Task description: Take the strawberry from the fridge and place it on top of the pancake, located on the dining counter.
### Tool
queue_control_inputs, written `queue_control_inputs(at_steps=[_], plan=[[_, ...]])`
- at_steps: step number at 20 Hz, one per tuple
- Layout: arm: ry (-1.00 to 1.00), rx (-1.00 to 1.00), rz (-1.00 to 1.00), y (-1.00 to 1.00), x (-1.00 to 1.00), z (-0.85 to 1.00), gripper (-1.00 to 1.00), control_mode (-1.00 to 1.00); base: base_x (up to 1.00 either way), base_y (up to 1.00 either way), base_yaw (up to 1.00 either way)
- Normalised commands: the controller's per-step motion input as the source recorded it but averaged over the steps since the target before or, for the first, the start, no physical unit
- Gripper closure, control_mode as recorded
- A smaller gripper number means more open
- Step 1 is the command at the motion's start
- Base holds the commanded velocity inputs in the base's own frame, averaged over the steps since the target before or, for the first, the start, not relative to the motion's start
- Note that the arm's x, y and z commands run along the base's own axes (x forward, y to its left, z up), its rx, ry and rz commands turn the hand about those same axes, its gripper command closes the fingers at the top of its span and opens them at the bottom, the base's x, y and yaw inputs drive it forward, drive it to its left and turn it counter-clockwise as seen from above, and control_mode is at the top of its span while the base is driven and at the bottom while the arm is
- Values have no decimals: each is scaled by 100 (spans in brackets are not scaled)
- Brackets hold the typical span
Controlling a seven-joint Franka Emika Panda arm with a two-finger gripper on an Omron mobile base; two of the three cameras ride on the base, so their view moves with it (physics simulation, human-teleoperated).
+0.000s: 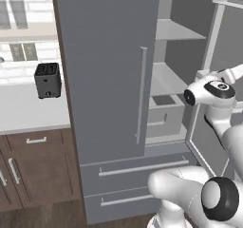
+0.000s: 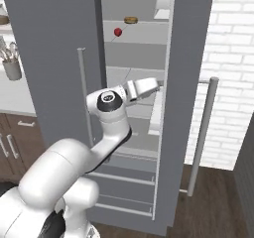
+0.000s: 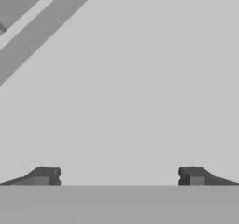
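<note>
The fridge (image 1: 109, 70) is tall and grey, with its left door shut and its right door (image 2: 186, 83) swung open. The strawberry (image 2: 118, 32), tiny and bright red, rests on an upper pale shelf inside. My hand (image 2: 144, 88) reaches into the open compartment about two shelves below the strawberry and slightly to its right. In the hand view my gripper (image 3: 119, 176) is open, its fingertips (image 3: 46, 175) far apart with nothing between them, facing a plain grey fridge surface. The pancake and the dining counter are out of view.
A flat round brown food item (image 2: 131, 20) lies on the shelf just behind the strawberry. A pale bin (image 1: 163, 113) sits on a lower shelf. A black toaster (image 1: 47, 80) stands on the white counter (image 1: 28, 113) to the left. The open door's bar handle (image 2: 201, 133) hangs to the right.
</note>
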Motion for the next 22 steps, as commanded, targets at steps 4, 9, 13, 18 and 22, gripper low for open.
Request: queue_control_inputs(at_steps=[4,9,13,18,22], plan=[[-5,-2,6,41,-56,-1,-100,-100,0,0,0],[0,-3,2,95,-33,0,-100,-100,0,0,0],[0,-2,9,100,-1,-2,-100,-100,0,0,0],[0,1,5,100,0,-25,-100,-100,0,0,0],[9,30,6,96,15,-49,-100,-100,0,0,0]])
